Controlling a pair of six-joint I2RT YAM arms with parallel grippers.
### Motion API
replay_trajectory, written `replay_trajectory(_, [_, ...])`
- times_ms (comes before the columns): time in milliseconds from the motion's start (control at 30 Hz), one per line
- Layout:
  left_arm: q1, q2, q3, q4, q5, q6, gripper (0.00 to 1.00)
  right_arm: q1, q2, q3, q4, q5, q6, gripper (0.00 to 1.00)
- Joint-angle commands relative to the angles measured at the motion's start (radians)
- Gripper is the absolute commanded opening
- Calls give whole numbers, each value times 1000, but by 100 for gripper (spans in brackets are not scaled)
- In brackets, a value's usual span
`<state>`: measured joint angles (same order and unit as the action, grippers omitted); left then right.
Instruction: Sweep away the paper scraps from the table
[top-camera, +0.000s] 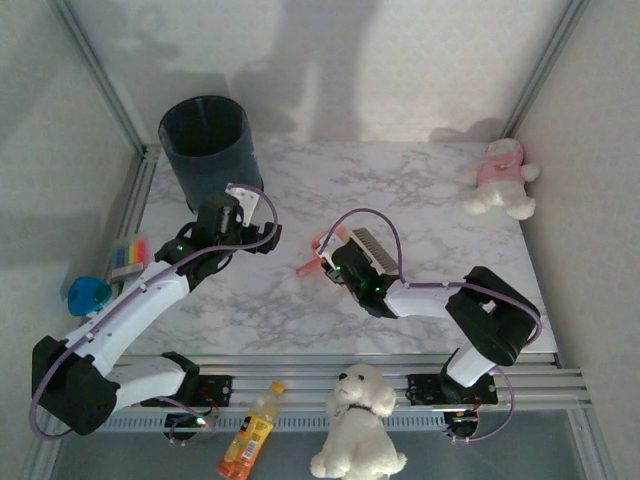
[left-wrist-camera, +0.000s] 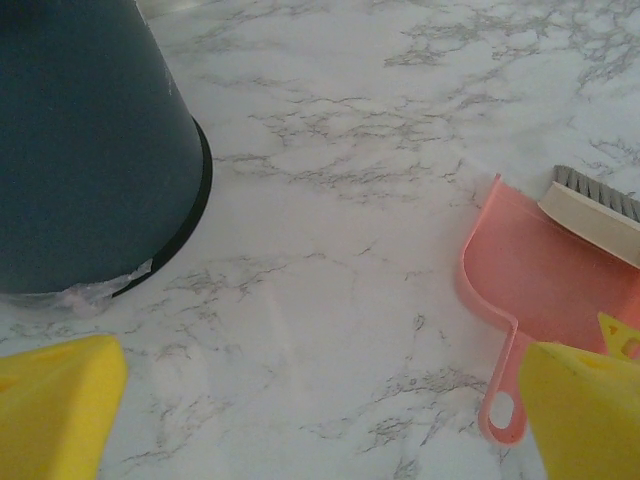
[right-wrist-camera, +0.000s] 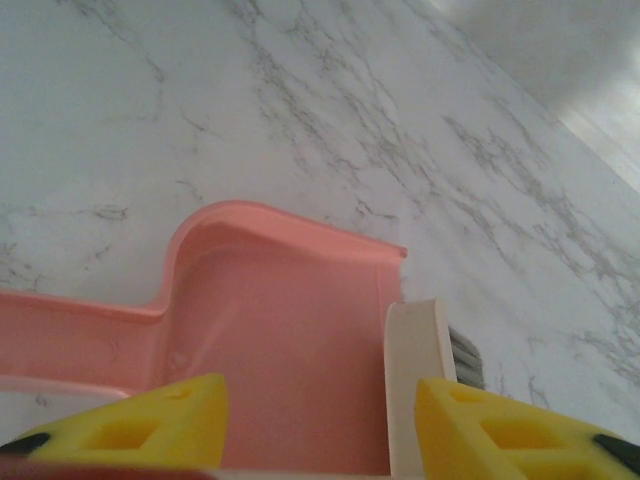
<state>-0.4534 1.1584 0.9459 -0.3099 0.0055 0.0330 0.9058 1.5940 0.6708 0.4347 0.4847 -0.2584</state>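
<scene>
The paper scraps are out of view. A pink dustpan (top-camera: 320, 247) lies flat mid-table (top-camera: 420, 200), and a white brush with grey bristles (top-camera: 372, 248) rests on it. My right gripper (top-camera: 346, 264) hangs just over the pan (right-wrist-camera: 280, 330), open, its right finger beside the brush's white back (right-wrist-camera: 415, 370). Nothing is clamped between the yellow fingers (right-wrist-camera: 320, 420). My left gripper (top-camera: 255, 212) stands wide open and empty above bare marble (left-wrist-camera: 320, 400), between the dark bin (left-wrist-camera: 80, 150) and the dustpan (left-wrist-camera: 540, 280) with the brush (left-wrist-camera: 595, 212).
A dark round bin (top-camera: 205, 140) stands at the back left corner. A pink and white plush toy (top-camera: 503, 178) sits at the back right. A striped block (top-camera: 130, 252) and a blue object (top-camera: 88, 293) lie off the left rail; a bottle (top-camera: 250, 432) and plush dog (top-camera: 358, 420) lie below the front rail.
</scene>
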Motion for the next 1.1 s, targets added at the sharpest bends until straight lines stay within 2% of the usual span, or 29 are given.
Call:
replay_trajectory(0, [12, -5, -15, 6, -22, 12, 100, 13, -10, -4, -29, -37, 13, 54])
replay_trajectory(800, [12, 7, -12, -8, -23, 26, 100, 12, -49, -2, -198, -198, -5, 60])
replay_trajectory(1067, [13, 4, -13, -11, -19, 30, 100, 13, -48, 16, -253, -199, -6, 65])
